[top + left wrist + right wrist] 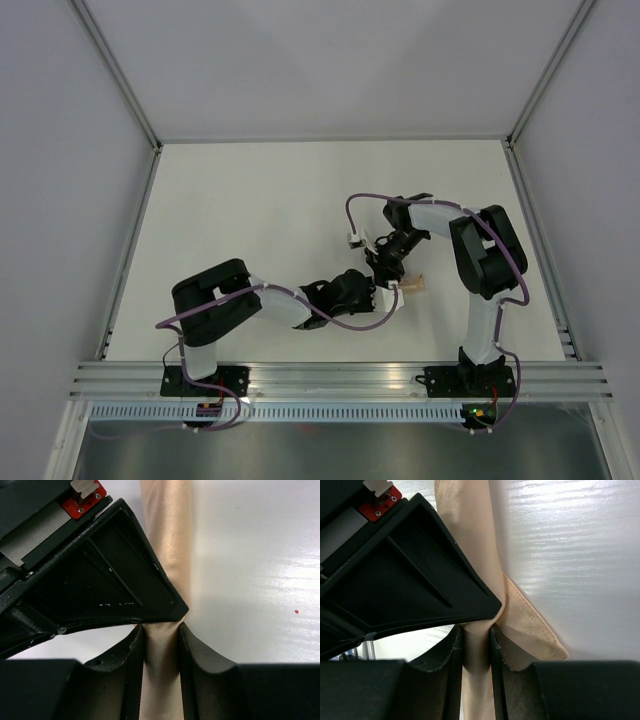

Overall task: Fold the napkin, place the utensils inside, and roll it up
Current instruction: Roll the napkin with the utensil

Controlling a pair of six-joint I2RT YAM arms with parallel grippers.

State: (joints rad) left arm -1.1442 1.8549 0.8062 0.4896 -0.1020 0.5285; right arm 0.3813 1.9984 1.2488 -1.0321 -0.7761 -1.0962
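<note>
Counter (250, 220): white, glossy.
Napkin (470, 540): narrow peach band (one corner splays out), towards near edge, right of middle.
Left pincer (161, 630): gripping napkin.
Right pincer (476, 630): gripping napkin.

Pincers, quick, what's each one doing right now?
Left pincer: closed on the napkin.
Right pincer: closed on the napkin too.

The napkin (414, 285) lies on the table (250, 220). At the napkin's left end sits the left gripper (386, 292), just behind it the right gripper (392, 272) — each with the cloth pinched between its fingers. A loose corner juts from the napkin's right side.
</note>
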